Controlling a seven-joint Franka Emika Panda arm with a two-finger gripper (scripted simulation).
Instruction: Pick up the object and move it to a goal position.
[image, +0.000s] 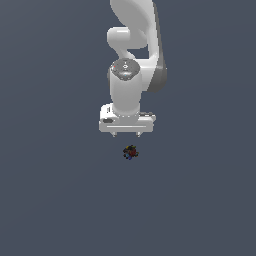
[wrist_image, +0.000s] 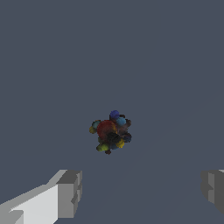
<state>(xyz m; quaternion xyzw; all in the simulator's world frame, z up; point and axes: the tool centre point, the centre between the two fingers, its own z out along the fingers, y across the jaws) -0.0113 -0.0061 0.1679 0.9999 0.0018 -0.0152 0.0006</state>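
The object (image: 130, 152) is a tiny dark lump with red, blue, green and yellow specks, lying on the flat grey floor. In the wrist view the object (wrist_image: 110, 132) shows as a knobbly cluster with a red patch and blue bumps. My white gripper (image: 126, 134) hangs just behind and above it in the exterior view, with its short fingertips spread wide apart. The gripper (wrist_image: 140, 192) is open and holds nothing; one grey fingertip (wrist_image: 69, 193) shows at one edge of the wrist view and the other fingertip (wrist_image: 214, 189) at the opposite edge. The lump sits apart from both.
The white arm (image: 132, 45) rises from the gripper toward the top of the exterior view. Plain grey floor (image: 50, 190) surrounds the lump on all sides.
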